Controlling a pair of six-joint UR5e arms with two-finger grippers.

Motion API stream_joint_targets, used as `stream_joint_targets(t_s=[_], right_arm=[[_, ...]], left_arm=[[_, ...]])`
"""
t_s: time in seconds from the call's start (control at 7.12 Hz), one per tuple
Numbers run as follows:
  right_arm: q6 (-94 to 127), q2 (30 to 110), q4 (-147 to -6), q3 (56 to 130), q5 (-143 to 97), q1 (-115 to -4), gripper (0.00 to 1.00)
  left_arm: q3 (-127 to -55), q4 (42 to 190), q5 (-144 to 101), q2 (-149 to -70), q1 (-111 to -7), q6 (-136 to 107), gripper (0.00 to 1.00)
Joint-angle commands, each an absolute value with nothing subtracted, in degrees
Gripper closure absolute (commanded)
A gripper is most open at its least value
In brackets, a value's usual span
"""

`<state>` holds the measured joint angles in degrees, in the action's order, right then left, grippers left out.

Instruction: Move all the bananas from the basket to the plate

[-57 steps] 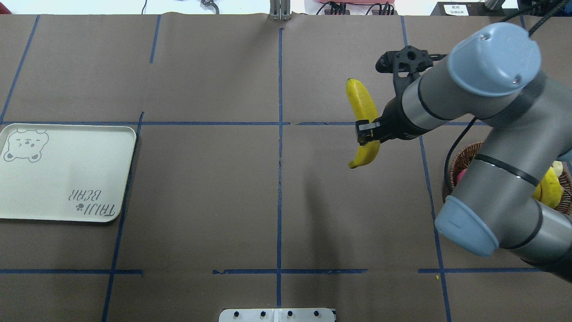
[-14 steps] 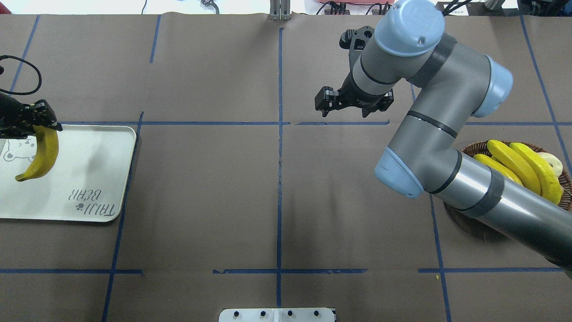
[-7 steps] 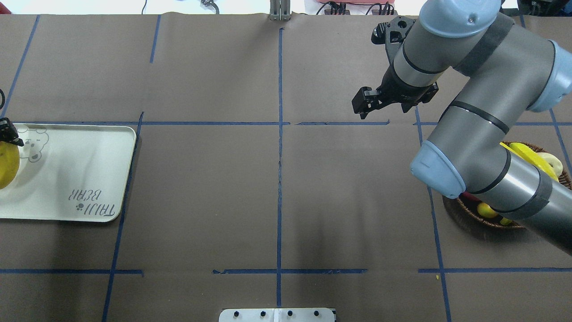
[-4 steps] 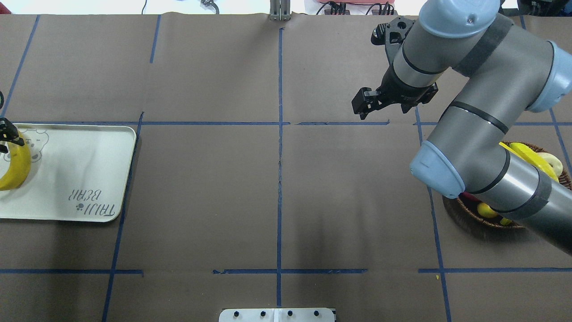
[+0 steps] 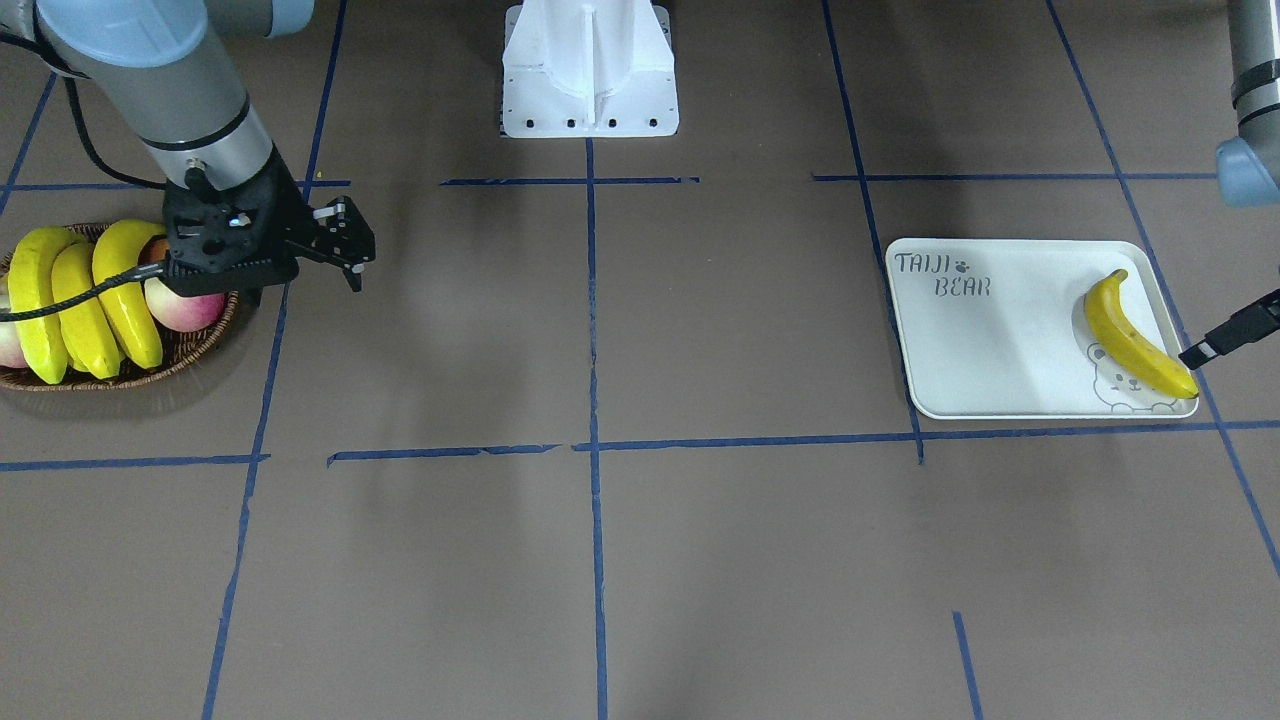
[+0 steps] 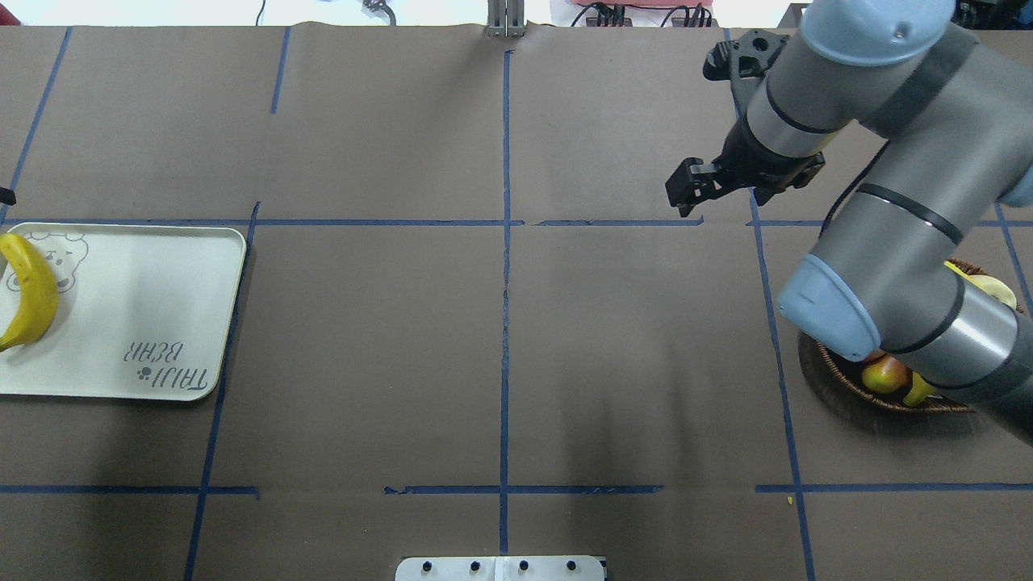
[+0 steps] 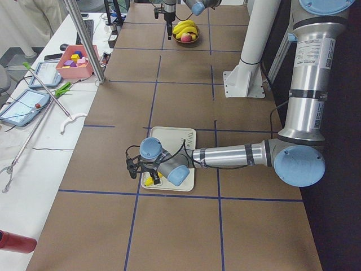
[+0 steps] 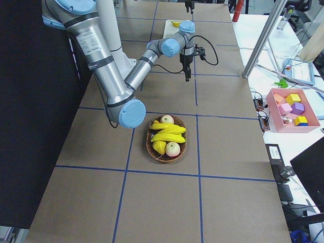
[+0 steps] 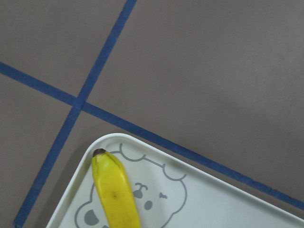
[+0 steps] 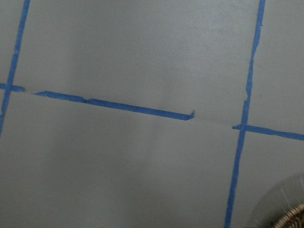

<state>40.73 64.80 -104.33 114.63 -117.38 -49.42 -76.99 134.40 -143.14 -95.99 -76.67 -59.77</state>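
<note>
Bananas [image 5: 88,300] are not in the right claw [image 5: 355,262], which hangs with its fingers parted and empty over the table [image 5: 700,560], just beside the basket [image 5: 190,352]. The left claw [image 7: 146,162] hangs well above the plate's [image 5: 990,350] outer edge. Only one finger [image 5: 1228,332] shows clearly, but the claw stands wide open. Its tip is well above the end of one banana [image 5: 1128,335] that lies flat on the plate, partly over the bear print [image 5: 1122,385]. Three bananas lie side by side in the basket, next to a pink fruit [image 5: 185,305].
</note>
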Motion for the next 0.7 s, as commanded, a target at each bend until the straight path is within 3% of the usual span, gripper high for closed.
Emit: stream_joint_targets(t_s=[0.0,0.42,0.56], right_arm=[[31.34,75.53,-103.8,121.61,-117.42,-52.45,0.01],[28.83,86.55,-102.23,125.6,-117.59,-57.03,0.05],[28.92,90.92,-97.87,125.6,-118.03,-58.26,0.11]], left_arm=[[-77.25,134.38,-143.79,-97.38,-76.99,-59.77,0.0],[-77.34,134.47,-143.7,-97.47,-76.99,-59.85,0.0],[-77.34,134.47,-143.88,-97.47,-76.91,-59.85,0.0]])
